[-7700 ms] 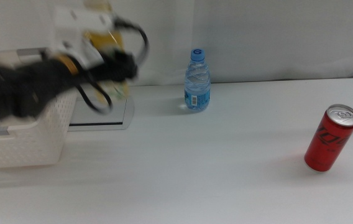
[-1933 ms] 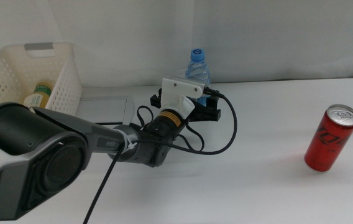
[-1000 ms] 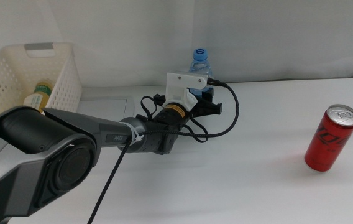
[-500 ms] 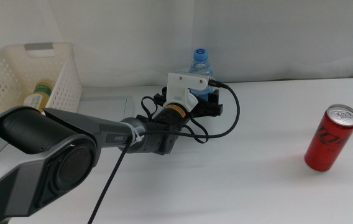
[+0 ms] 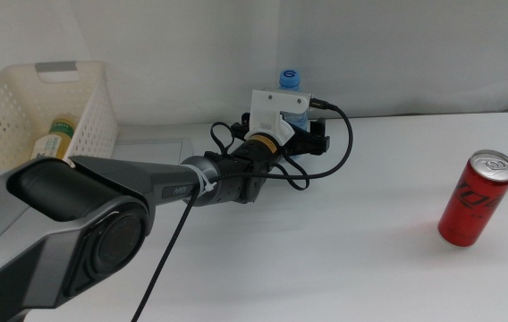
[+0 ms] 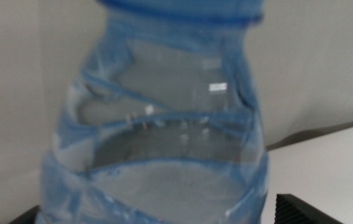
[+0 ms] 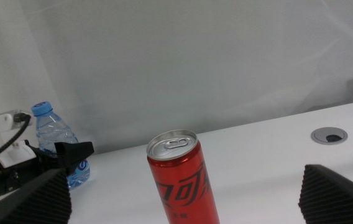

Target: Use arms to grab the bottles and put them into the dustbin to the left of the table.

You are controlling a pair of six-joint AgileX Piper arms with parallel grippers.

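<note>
A small clear water bottle (image 5: 290, 89) with a blue cap stands at the back of the white table (image 5: 343, 259). My left gripper (image 5: 300, 136) reaches it from the left and stands open, one dark jaw on each side of it. In the left wrist view the bottle (image 6: 164, 137) fills the frame between the jaws of the left gripper (image 6: 158, 214), with a small gap showing at one jaw. A slim red can (image 5: 476, 199) stands at the right. My right gripper (image 7: 186, 180) is open, and the can (image 7: 183, 177) stands ahead of it. A yellow tea bottle (image 5: 57, 134) lies in the white dustbin (image 5: 4, 112) at the left.
A grey metal plate (image 5: 151, 154) is set into the table beside the dustbin. A round grey cable hole (image 7: 332, 135) sits in the tabletop to the right of the can. A white curtain backs the table. The left arm's black cable (image 5: 339, 152) loops beside the water bottle.
My left gripper has pushed further forward and down to the right, so its jaws now straddle the water bottle. The can has stayed put, and the tea bottle has gone from my left gripper into the dustbin.
</note>
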